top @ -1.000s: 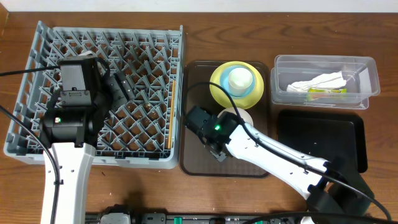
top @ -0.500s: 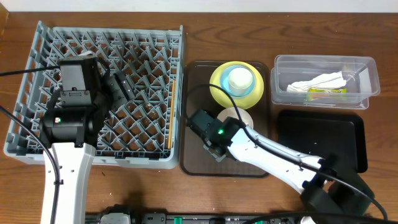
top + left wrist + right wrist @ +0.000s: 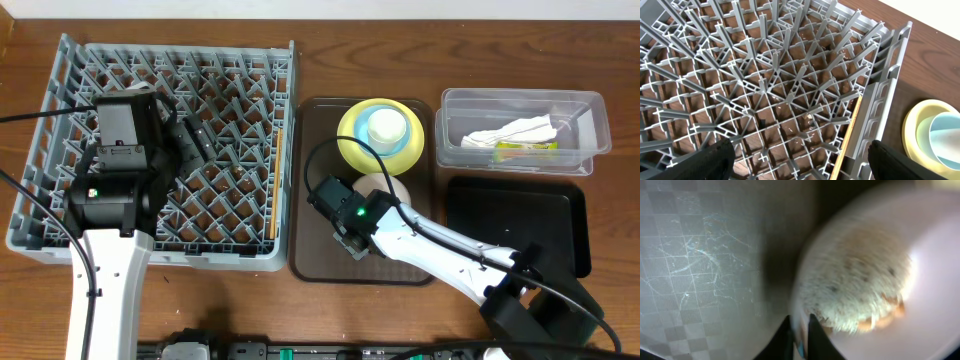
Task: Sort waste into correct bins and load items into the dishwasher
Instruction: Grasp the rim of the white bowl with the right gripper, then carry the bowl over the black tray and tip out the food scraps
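wood-grain table (image 3: pixel 400 50): on the checker-textured brown tray (image 3: pixel 312 255), right gripper (image 3: pixel 800 335) pinches the rim of the smooth round white bowl (image 3: pixel 930 280), clumpy rice scraps (image 3: pixel 855 280) inside; left gripper (image 3: pixel 802 156) hangs spread wide over the grey pegged rack (image 3: pixel 790 75).

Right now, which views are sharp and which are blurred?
Overhead: sharp and evenly lit. Left wrist: the dish rack is crisp across the frame. Right wrist: the white bowl is far too close, soft and smeared; the serving tray texture on the left is clearer.
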Robot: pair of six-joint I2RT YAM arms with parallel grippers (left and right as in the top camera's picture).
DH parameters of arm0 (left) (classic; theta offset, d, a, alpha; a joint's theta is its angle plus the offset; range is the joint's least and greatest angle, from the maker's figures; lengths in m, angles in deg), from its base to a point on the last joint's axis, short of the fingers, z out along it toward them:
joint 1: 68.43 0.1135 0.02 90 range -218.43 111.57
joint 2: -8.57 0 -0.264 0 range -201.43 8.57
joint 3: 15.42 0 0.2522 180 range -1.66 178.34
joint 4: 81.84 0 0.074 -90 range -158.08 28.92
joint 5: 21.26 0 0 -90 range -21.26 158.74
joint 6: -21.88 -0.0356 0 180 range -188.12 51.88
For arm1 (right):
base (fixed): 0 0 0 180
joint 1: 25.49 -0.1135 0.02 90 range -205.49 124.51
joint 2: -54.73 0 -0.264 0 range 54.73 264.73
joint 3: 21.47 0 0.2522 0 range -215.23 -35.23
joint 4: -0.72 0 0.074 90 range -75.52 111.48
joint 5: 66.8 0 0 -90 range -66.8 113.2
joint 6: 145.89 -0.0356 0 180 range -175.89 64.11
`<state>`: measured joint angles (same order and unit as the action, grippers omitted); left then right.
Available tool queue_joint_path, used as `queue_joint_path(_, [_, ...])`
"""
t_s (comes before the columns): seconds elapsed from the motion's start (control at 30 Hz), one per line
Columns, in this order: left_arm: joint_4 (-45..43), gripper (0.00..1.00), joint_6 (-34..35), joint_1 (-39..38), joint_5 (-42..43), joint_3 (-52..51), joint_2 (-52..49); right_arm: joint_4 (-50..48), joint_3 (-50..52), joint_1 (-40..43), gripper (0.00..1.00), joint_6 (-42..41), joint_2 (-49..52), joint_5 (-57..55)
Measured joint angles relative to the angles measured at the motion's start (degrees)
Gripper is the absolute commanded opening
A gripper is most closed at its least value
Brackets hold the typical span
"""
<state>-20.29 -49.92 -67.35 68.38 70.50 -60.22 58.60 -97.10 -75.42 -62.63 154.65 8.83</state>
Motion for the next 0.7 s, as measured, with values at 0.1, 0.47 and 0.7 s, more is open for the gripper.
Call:
queue_joint_path(0.1, [0.0, 0.88, 0.0, 0.0, 0.0, 0.0, 0.0, 0.2, 0.0, 0.0, 0.07, 0.0, 0.0, 0.0])
queue_joint_path(0.47, [0.0, 0.88, 0.0, 0.0, 0.0, 0.0, 0.0, 0.4, 0.0, 0.1, 0.01, 0.2, 0.0, 0.0])
queue_joint_path(0.7, [0.0, 0.88, 0.0, 0.0, 0.0, 0.0, 0.0, 4.3, -3.4, 2.7, 0.01, -2.3, -3.9, 1.0])
